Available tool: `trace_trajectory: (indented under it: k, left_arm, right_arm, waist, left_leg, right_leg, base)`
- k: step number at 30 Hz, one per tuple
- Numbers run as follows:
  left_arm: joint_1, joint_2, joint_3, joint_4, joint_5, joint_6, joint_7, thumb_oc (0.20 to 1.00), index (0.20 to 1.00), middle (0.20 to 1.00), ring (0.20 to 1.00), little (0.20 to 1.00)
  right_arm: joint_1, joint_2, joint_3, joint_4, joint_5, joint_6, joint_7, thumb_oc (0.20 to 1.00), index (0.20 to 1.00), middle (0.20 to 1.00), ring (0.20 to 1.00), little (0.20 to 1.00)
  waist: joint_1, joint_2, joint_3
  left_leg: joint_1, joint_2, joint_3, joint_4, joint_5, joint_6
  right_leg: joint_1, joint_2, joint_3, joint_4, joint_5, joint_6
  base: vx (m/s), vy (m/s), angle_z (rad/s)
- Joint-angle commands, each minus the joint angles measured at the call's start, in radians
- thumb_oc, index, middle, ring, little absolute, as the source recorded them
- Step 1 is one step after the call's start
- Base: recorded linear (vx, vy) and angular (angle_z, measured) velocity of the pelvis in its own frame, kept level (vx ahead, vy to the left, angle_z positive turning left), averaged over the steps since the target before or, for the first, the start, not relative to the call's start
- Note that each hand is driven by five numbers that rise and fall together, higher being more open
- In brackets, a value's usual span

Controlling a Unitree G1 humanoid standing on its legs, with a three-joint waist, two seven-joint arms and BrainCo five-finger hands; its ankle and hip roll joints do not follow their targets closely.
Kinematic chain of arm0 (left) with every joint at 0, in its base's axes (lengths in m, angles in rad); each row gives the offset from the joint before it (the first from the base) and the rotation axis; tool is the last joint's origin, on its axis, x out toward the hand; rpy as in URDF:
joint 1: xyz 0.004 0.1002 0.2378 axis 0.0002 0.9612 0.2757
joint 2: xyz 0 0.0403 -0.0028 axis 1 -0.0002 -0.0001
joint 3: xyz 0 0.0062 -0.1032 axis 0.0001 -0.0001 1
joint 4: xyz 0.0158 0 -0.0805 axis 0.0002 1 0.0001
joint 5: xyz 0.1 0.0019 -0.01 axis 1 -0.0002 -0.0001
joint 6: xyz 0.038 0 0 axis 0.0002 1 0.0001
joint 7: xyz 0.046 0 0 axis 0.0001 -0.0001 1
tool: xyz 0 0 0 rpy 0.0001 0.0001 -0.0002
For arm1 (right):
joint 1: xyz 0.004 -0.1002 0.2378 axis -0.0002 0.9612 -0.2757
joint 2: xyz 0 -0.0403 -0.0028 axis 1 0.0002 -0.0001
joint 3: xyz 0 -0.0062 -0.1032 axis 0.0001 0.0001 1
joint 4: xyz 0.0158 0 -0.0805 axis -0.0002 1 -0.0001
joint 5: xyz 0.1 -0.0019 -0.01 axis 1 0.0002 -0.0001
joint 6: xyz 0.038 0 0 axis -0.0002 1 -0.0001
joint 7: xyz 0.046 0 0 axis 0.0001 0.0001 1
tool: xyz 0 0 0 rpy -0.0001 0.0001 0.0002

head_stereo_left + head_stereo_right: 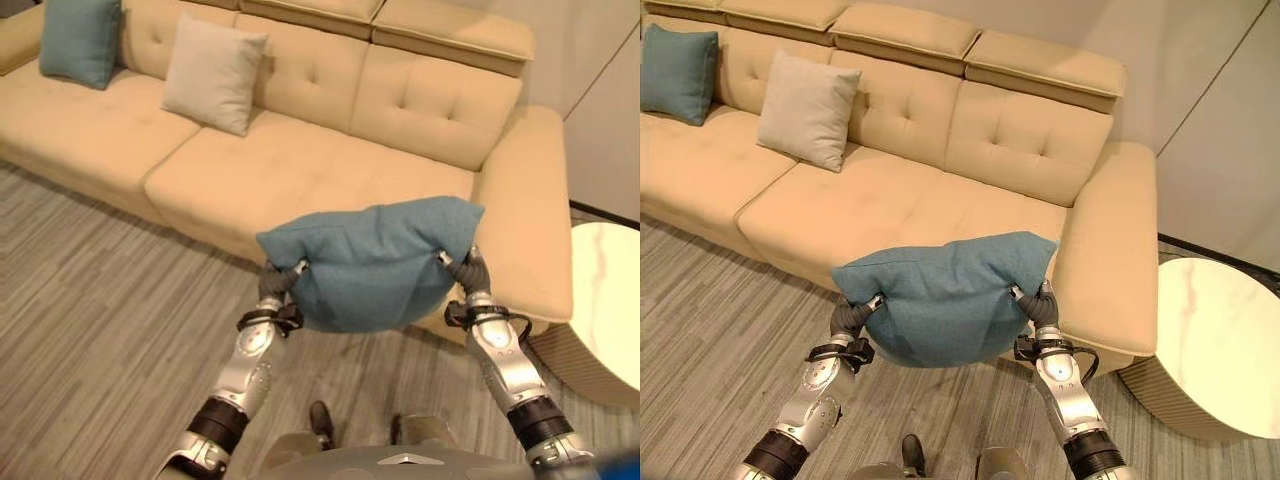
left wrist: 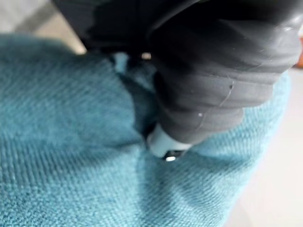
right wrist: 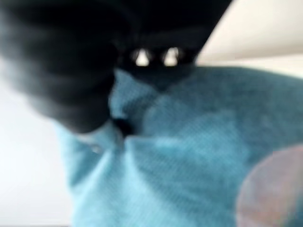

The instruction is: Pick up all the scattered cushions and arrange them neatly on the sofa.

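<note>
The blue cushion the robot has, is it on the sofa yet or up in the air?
Up in the air. The blue cushion hangs between the left hand and right hand, above the floor in front of the sofa.

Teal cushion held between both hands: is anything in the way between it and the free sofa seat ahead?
Nothing visible blocks it. The teal cushion hangs between the left hand and the right hand, in front of the sofa. The seat just behind it is bare; the beige cushion and another teal cushion sit further left.
</note>
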Motion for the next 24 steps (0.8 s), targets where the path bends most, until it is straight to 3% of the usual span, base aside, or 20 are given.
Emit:
trace_trajectory:
  k: [1,4,7,8,9,10,11,14,16,18,24]
  left_arm:
    - [-0.082,-0.036,-0.054,-0.070,0.066,-0.070,-0.069,0.200,0.200,0.200,0.200,0.200]
    - [-0.085,-0.036,-0.057,-0.069,0.075,-0.067,-0.083,0.200,0.200,0.200,0.200,0.200]
    - [-0.073,-0.055,-0.060,-0.067,0.060,-0.071,-0.097,0.200,0.200,0.200,0.200,0.200]
    - [-0.063,-0.066,-0.070,-0.063,0.052,-0.069,-0.107,0.200,0.200,0.200,0.200,0.200]
    - [-0.062,-0.066,-0.070,-0.063,0.052,-0.069,-0.107,0.200,0.200,0.200,0.200,0.200]
    - [-0.062,-0.068,-0.071,-0.063,0.050,-0.065,-0.104,0.200,0.200,0.200,0.200,0.200]
    - [-0.052,-0.073,-0.068,-0.064,0.037,-0.060,-0.105,0.200,0.200,0.200,0.200,0.200]
    - [-0.036,-0.071,-0.064,-0.070,0.035,-0.049,-0.112,0.200,0.200,0.200,0.200,0.200]
    - [-0.029,-0.068,-0.061,-0.075,0.038,-0.045,-0.106,0.200,0.200,0.200,0.200,0.200]
    - [-0.027,-0.058,-0.053,-0.091,0.039,-0.049,-0.100,0.200,0.200,0.200,0.200,0.200]
    - [-0.011,-0.048,-0.051,-0.107,0.047,-0.047,-0.106,0.200,0.200,0.200,0.200,0.200]
  right_arm:
    - [-0.095,-0.006,-0.024,-0.083,0.012,-0.114,0.008,0.200,0.200,0.200,0.200,0.200]
    - [-0.088,-0.010,-0.030,-0.086,0.014,-0.116,0.016,0.200,0.200,0.200,0.200,0.200]
    - [-0.062,-0.025,-0.048,-0.091,0.021,-0.119,0.023,0.200,0.200,0.200,0.200,0.200]
    - [-0.040,-0.042,-0.063,-0.105,0.028,-0.117,0.026,0.200,0.200,0.200,0.200,0.200]
    - [-0.040,-0.042,-0.063,-0.105,0.028,-0.117,0.026,0.200,0.200,0.200,0.200,0.200]
    - [-0.042,-0.048,-0.064,-0.104,0.033,-0.119,0.024,0.200,0.200,0.200,0.200,0.200]
    - [-0.037,-0.053,-0.070,-0.104,0.039,-0.113,0.020,0.200,0.200,0.200,0.200,0.200]
    - [-0.029,-0.056,-0.076,-0.103,0.035,-0.109,0.023,0.200,0.200,0.200,0.200,0.200]
    - [-0.031,-0.053,-0.078,-0.098,0.039,-0.109,0.018,0.200,0.200,0.200,0.200,0.200]
    - [-0.043,-0.046,-0.075,-0.083,0.046,-0.111,0.005,0.200,0.200,0.200,0.200,0.200]
    - [-0.043,-0.042,-0.081,-0.084,0.023,-0.106,0.006,0.200,0.200,0.200,0.200,0.200]
  waist:
    - [-0.027,-0.016,-0.030]
    - [-0.033,-0.029,-0.031]
    - [-0.050,-0.031,-0.053]
    - [-0.070,-0.042,-0.058]
    - [-0.071,-0.039,-0.059]
    - [-0.070,-0.045,-0.054]
    - [-0.059,-0.053,-0.046]
    - [-0.046,-0.061,-0.053]
    - [-0.028,-0.058,-0.055]
    - [0.006,-0.047,-0.046]
    - [0.024,-0.025,-0.064]
  left_leg:
    - [0.038,-0.002,-0.129,0.030,-0.060,-0.066]
    - [0.057,-0.023,-0.159,0.047,-0.085,-0.068]
    - [0.057,-0.017,-0.146,0.115,-0.133,-0.100]
    - [0.013,0.022,-0.098,0.272,-0.124,-0.135]
    - [0.006,0.026,-0.099,0.284,-0.130,-0.136]
    - [-0.040,0.036,-0.091,0.386,-0.107,-0.156]
    - [-0.099,0.060,-0.075,0.445,-0.094,-0.153]
    - [-0.137,0.065,-0.069,0.395,-0.119,-0.128]
    - [-0.169,0.068,-0.082,0.312,-0.076,-0.124]
    - [-0.224,0.069,-0.120,0.198,0.027,-0.142]
    - [-0.173,0.062,-0.141,0.115,0.043,-0.135]
  right_leg:
    - [0.025,0.043,-0.044,-0.231,0.203,0.007]
    - [0.055,0.032,-0.058,-0.279,0.219,0.007]
    - [0.103,0.039,-0.058,-0.298,0.206,-0.016]
    - [0.145,0.033,-0.067,-0.313,0.195,-0.035]
    - [0.145,0.036,-0.069,-0.313,0.195,-0.036]
    - [0.161,0.035,-0.074,-0.321,0.194,-0.046]
    - [0.187,0.033,-0.084,-0.337,0.176,-0.059]
    - [0.207,0.032,-0.083,-0.352,0.165,-0.057]
    - [0.223,0.039,-0.075,-0.358,0.153,-0.055]
    - [0.261,0.062,-0.053,-0.362,0.127,-0.059]
    - [0.303,0.059,-0.028,-0.334,0.085,-0.049]
  base:
    - [0.20,-0.071,0.48]
    - [0.21,-0.074,0.63]
    - [0.26,-0.123,0.58]
    - [0.14,-0.098,0.39]
    - [0.18,-0.136,0.40]
    - [0.12,-0.115,0.60]
    - [0.18,-0.134,0.45]
    - [0.15,-0.045,0.04]
    - [0.21,0.005,-0.06]
    - [0.28,0.064,-0.20]
    - [0.21,0.101,-0.38]
